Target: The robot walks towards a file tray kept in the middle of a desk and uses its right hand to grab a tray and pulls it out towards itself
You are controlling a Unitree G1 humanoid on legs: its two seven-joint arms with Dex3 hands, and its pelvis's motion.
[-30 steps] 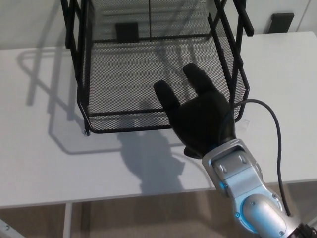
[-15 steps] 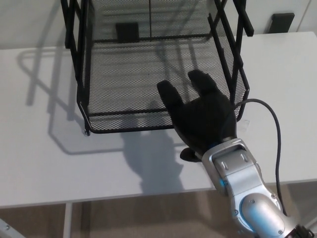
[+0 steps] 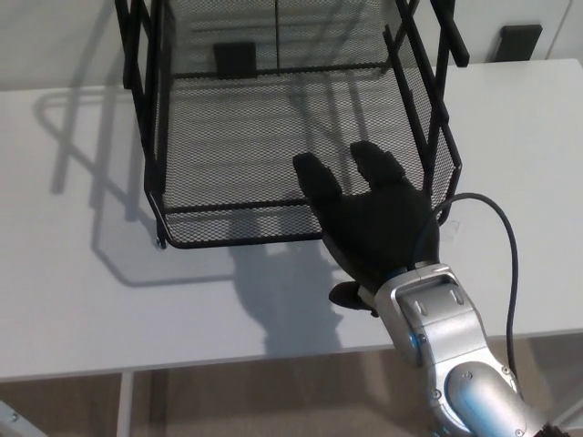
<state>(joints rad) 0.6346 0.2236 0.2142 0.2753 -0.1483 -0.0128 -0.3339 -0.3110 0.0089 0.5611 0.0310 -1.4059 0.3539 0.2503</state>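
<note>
The file tray (image 3: pixel 291 127) is a black wire-mesh rack that stands in the middle of the white desk (image 3: pixel 73 273), closer to the far edge than to the near edge. Its lowest tray (image 3: pixel 246 182) sticks out toward the robot, and the front rim of this tray runs from left to right, nearly parallel to the near edge of the desk. The direction for sliding it out is therefore straight toward the near edge.

The right hand (image 3: pixel 373 218) comes in from the near right corner of the desk and lies over the right part of that front rim. Its two fingers (image 3: pixel 314 177) are spread apart and point away from the robot, over the mesh floor of the tray, while the palm is on the near side of the rim. The thumb shows below the palm, near the wrist. The hand is not closed around anything; from this high angle it is difficult to say if the fingers touch the mesh or only hover above it.

So the rim lies just under the base of the fingers. The coming move probably needs the fingers to curl down behind the rim before any pull. The left hand does not appear in the view.
</note>
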